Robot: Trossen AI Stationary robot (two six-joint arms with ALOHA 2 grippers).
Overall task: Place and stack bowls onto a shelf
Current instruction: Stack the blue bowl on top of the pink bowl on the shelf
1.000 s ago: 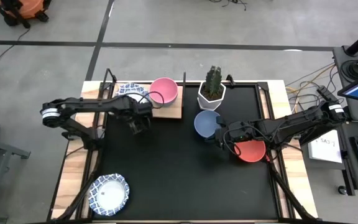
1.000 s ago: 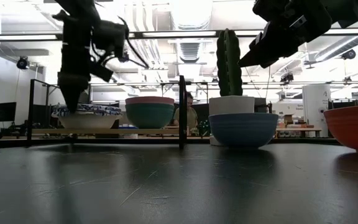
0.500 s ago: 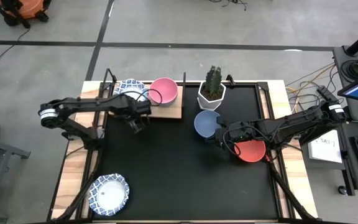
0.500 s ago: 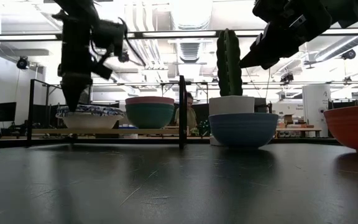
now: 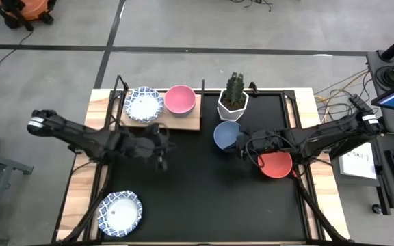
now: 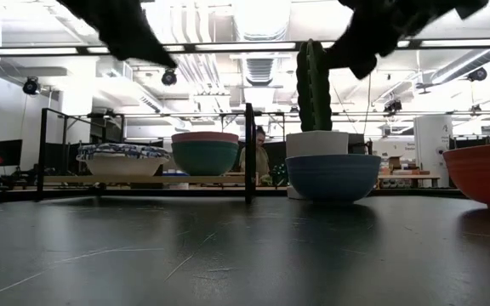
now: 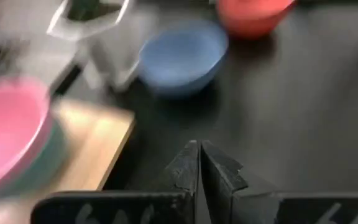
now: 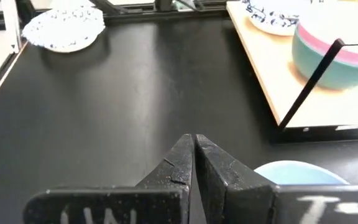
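Now that the left gripper (image 5: 161,152) has been drawn back from the light-brown wooden shelf on its thin black frame (image 5: 183,123) to the open black tabletop (image 5: 204,191), with its fingers pressed together on nothing, a delivery appears finished. A white bowl with a blue-patterned scalloped rim (image 5: 144,104) is left on the shelf at nine o'clock of the pink bowl (image 5: 180,100), which is nested in a green bowl (image 6: 204,156). At the table's seven o'clock corner another white scalloped bowl (image 5: 120,212) stays put, while the blue bowl is likely next. The right gripper (image 5: 243,148), also closed and empty, is held between the solid blue bowl (image 5: 228,135) and the red bowl (image 5: 276,165).
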